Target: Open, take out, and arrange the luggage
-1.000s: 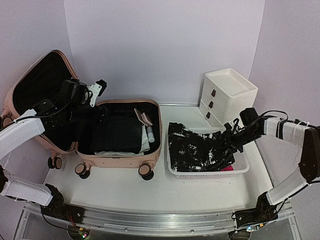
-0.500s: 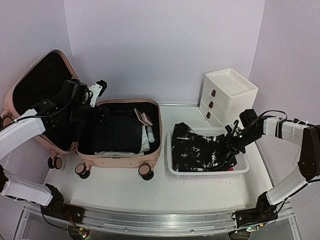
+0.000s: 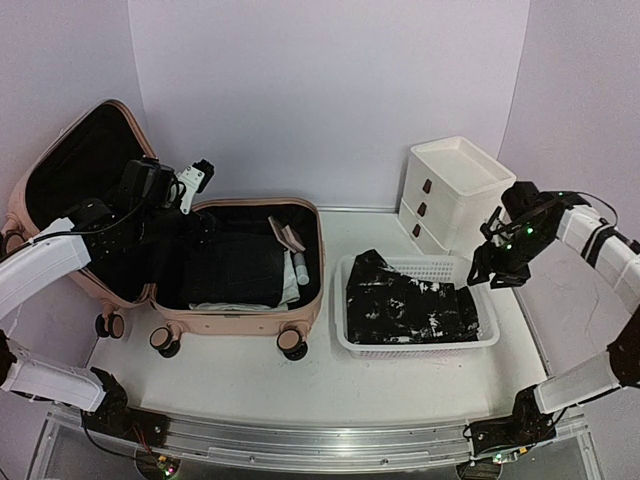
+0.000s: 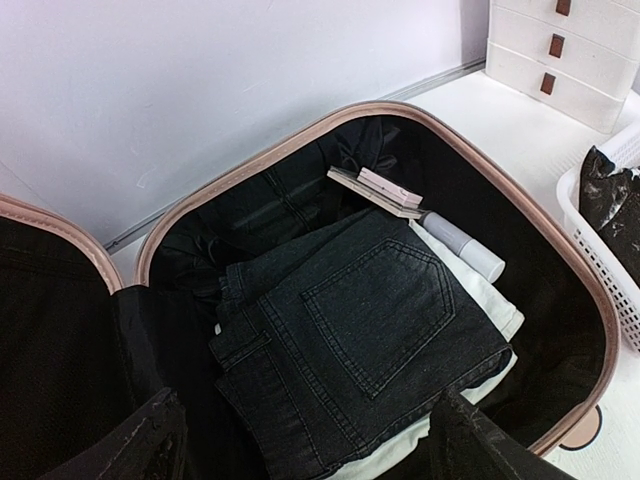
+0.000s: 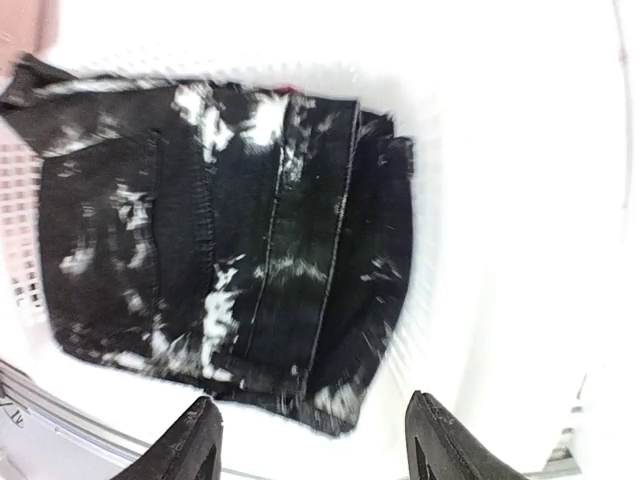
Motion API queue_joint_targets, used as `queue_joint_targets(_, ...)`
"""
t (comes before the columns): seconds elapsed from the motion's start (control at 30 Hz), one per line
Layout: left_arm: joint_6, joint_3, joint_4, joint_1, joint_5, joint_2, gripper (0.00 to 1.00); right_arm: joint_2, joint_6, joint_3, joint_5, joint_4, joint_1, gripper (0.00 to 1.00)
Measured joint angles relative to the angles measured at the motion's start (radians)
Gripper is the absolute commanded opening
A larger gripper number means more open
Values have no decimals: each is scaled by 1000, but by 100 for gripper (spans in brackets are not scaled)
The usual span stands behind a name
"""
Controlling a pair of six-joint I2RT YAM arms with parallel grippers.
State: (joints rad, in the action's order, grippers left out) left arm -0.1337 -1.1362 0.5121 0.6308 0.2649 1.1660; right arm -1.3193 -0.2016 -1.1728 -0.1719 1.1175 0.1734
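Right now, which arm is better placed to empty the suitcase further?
Likely left: the left gripper hangs open over the jeans in the suitcase; the right gripper is by the basket.

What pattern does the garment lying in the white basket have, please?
The garment is black with irregular white splotches, clearest in the right wrist view.

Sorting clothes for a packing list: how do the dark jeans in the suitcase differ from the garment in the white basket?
The dark jeans are plain charcoal; the basket garment is black with white splotches. The jeans lie on white cloth inside the luggage; the garment fills the white basket. Both are dark, folded and lying flat.
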Motion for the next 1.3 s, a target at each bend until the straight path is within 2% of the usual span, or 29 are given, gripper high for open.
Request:
queue_joint_targets(0.07,0,0,0,-2,0,0,84,43,-8,-19,-11,25,16,63)
queue_joint_targets(0.17,0,0,0,-2,-1,2,84,64,-45,4,-138,4,71,58)
queue_joint_targets(0.27,1,-1,0,-2,-11,15,84,15,-80,75,-241,-53,115,52)
queue_joint_targets(0.4,12,-28,18,-2,-67,62,83,-60,-99,167,-251,-85,120,50)
queue_joint_targets(0.6,104,-137,68,-2,-215,187,85,-82,-118,254,-146,-89,120,54)
queue_joint_targets(0.73,208,-203,92,17,-264,310,82,-81,-136,260,-150,-101,126,65)
queue_joint_targets(0.83,293,-260,106,72,-220,438,79,-61,-146,238,-150,-98,130,72)
queue_joint_targets(1.03,427,-405,179,198,-59,694,68,13,-140,92,-184,-91,132,74)
queue_joint_targets(1.13,469,-476,212,219,1,783,64,20,-140,58,-225,-92,132,74)
queue_joint_targets(1.3,503,-566,246,216,77,874,52,9,-140,58,-270,-82,135,74)
